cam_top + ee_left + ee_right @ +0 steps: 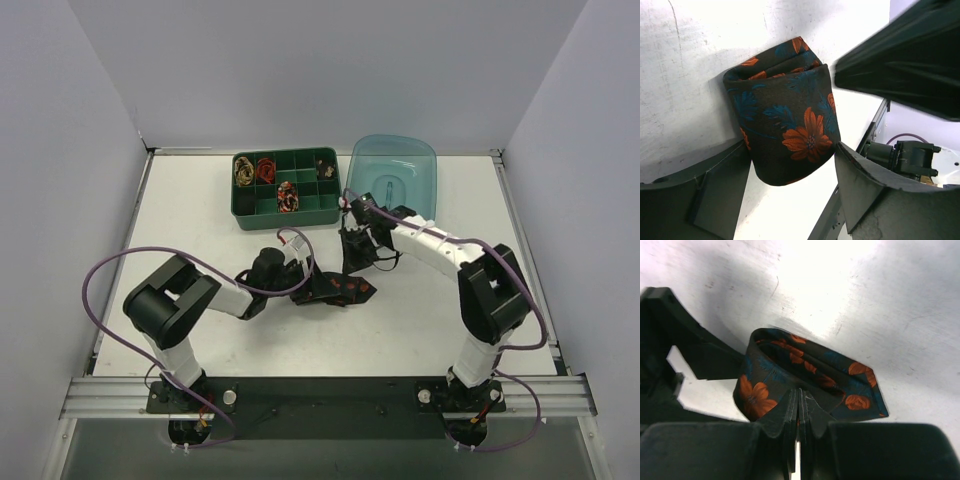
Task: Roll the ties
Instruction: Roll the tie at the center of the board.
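Four coiled ties (265, 168) are binned in green compartment tray (300, 213); black orange-flowered fabric tie (785, 125) is pinched half-rolled by left claw; right claw empty.

Pale walls (320, 70) close the white, scuffed table (400, 335) behind and at both sides; a metal rail (100, 397) lines its near edge.

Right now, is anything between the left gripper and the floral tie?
Nothing visible. The left gripper is closed on the partly rolled floral tie. The right gripper is shut on nothing, above it.
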`<action>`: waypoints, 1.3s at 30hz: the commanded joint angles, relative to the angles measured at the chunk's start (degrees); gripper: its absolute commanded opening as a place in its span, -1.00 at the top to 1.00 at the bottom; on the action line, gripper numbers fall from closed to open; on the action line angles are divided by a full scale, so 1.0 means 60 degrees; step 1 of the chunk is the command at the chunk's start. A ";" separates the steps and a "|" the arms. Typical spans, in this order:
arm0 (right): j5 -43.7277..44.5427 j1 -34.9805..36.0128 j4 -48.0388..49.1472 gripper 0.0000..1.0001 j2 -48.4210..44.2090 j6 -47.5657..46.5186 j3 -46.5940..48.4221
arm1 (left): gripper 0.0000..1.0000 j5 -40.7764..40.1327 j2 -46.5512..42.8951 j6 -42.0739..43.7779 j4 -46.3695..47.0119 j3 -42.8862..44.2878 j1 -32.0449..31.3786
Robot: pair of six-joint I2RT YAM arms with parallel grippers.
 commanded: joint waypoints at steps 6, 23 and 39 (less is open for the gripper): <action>0.0530 -0.0770 -0.0285 0.98 -0.1157 0.0267 -0.0926 | -0.45 -0.0352 0.0288 -0.0176 0.0741 0.0209 -0.0101; 0.1191 -0.0287 -0.0827 1.00 0.0512 0.0135 -0.1382 | -0.37 -0.0923 0.0609 -0.0820 0.1956 -0.0084 -0.0233; 0.0810 0.0167 -0.1032 1.00 0.0850 0.0135 -0.1251 | -0.18 -0.1844 0.1021 -0.1158 0.2353 0.0078 -0.0570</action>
